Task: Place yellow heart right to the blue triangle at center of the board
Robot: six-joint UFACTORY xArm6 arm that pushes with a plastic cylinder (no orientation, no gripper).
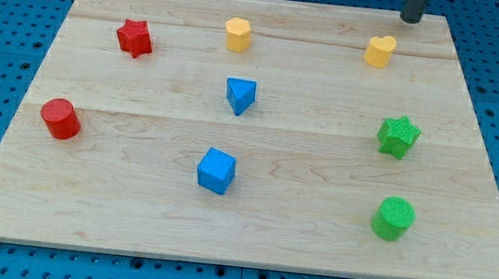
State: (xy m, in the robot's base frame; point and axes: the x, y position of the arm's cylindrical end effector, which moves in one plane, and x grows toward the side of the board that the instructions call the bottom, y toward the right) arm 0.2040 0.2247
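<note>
The yellow heart [380, 51] sits near the view's top right of the wooden board [130, 211]. The blue triangle [241, 95] stands near the board's centre, left of and below the heart. My tip [412, 20] is at the board's top edge, just above and to the right of the yellow heart, a small gap apart from it. The rod runs out of the view's top.
A yellow hexagon block [237, 34] lies at the top centre, a red star [135, 38] at the top left, a red cylinder [60, 119] at the left. A blue cube [216, 170] lies below the triangle. A green star [397, 136] and a green cylinder [394, 218] stand at the right.
</note>
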